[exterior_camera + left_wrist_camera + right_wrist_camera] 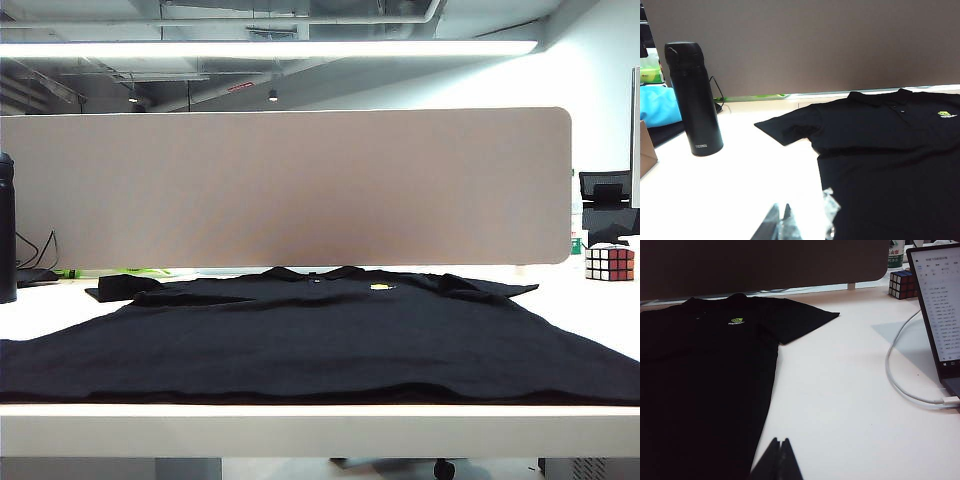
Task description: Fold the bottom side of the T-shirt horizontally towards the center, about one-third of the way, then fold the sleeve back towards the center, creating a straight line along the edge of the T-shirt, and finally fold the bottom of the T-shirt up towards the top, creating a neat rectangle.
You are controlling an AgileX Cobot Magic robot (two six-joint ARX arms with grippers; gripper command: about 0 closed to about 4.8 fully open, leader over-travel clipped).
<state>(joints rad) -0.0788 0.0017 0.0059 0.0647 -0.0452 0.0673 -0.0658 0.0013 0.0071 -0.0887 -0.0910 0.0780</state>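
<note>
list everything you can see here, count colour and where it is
T-shirt: one, black with a small yellow-green chest mark, spread flat across the table, collar toward the divider
table: one, white, under everything
divider: one, beige-grey, upright behind the shirt
bottle: one, black, standing left of the shirt near the sleeve
Rubik's cube: one, multicoloured, far right by the divider's end
laptop: one, dark, screen lit, right of the shirt
cable: one, white, running to the laptop
left gripper: shut, empty, above the table left of the shirt
right gripper: shut, empty, at the shirt's right edge

grey divider panel (285,185), ceiling strip light (270,48)
</note>
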